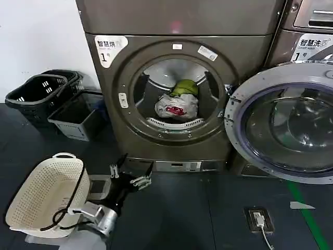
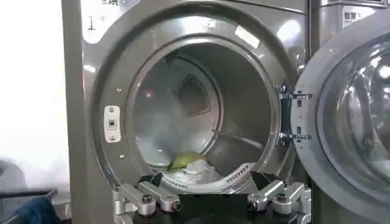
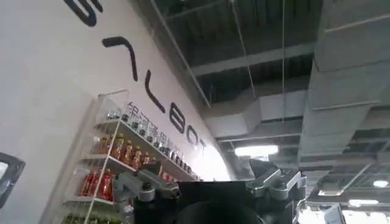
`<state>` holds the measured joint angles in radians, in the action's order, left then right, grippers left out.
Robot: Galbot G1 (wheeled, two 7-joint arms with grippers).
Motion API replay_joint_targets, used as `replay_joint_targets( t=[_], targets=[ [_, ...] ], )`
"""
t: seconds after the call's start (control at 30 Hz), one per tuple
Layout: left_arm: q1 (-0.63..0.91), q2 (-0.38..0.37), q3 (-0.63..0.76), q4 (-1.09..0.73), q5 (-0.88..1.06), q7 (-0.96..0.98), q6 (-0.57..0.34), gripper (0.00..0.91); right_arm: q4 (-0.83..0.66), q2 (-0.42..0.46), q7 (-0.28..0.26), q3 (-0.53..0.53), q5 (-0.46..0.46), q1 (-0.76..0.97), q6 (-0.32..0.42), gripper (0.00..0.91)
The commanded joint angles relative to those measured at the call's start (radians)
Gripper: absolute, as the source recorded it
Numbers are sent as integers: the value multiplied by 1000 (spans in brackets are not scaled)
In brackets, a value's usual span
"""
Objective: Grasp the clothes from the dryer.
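The dryer (image 1: 104,99), bronze-grey with a white sticker marked 1, stands with its round door (image 1: 281,122) swung open to the right. Inside the steel drum lie the clothes: a white bundle with a red-pink print (image 1: 176,108) and a yellow-green piece (image 1: 184,87) behind it. My left gripper (image 1: 128,174) hovers low in front of the machine, below the porthole, open and empty. In the left wrist view its jaws (image 2: 210,204) stand wide apart, facing the drum, with the yellow-green cloth (image 2: 186,160) and white cloth (image 2: 198,175) beyond. My right gripper (image 3: 213,195) points up at a ceiling, away from the dryer.
A white perforated basket (image 1: 44,195) sits at my lower left beside the arm. Black baskets (image 1: 39,94) and a grey one (image 1: 78,117) stand left of the dryer. A second machine (image 1: 312,31) stands at the right. A floor socket (image 1: 258,217) lies on the dark floor.
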<state>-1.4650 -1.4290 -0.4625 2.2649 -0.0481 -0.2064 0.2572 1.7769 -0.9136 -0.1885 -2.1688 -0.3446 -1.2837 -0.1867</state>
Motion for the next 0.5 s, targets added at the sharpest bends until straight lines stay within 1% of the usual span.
replay_joint_targets(
  t=[0.03,0.5],
  targets=[
    [-1,0,3,-5,15,0,-9,907,2,-1,3,1,-9,-1,8,907],
    [-1,3,-2,7,11,8,0,907,8,-9,-3,0,9,0,-1,907]
  ],
)
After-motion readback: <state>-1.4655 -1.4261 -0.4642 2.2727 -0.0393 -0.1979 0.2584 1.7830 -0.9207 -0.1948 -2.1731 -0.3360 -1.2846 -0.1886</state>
